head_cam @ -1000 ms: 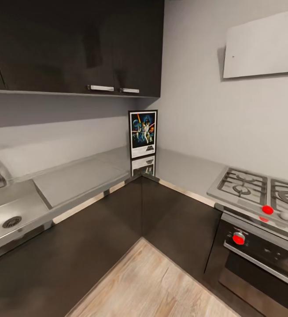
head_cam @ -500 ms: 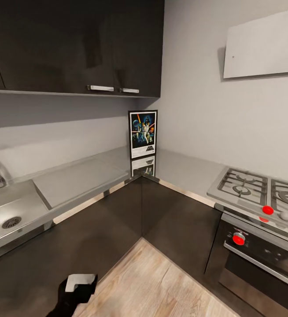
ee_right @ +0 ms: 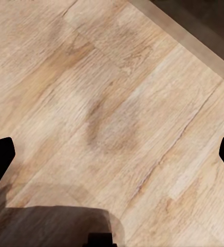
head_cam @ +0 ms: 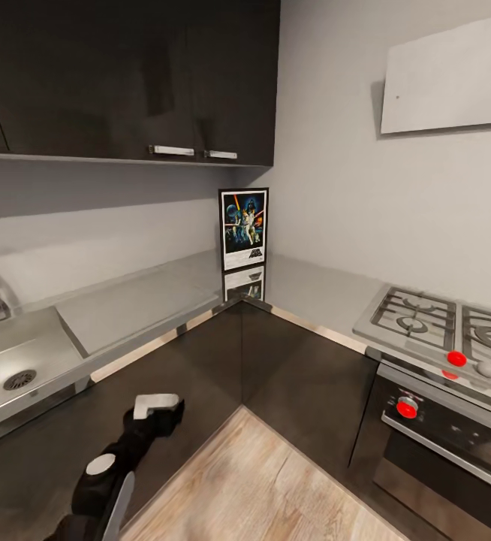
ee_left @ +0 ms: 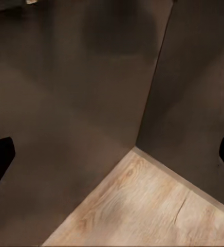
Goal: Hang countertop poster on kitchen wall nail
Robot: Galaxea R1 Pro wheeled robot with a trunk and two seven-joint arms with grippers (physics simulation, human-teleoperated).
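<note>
You see the poster (head_cam: 244,228) standing upright in the inner corner of the kitchen countertop (head_cam: 140,304), leaning against the wall, well beyond and above your left gripper (head_cam: 155,409). Black frame, white border, colourful figures on dark blue. Its reflection shows on the pale grey worktop.

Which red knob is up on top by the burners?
The red knob on the steel hob's front edge. The other red knob sits lower, on the black oven front.

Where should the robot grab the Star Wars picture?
Probably by the side edges of the poster, coming from the front. It stands upright in the corner of the countertop against the wall, so its back is blocked and its thin frame suits a pinch.
</note>
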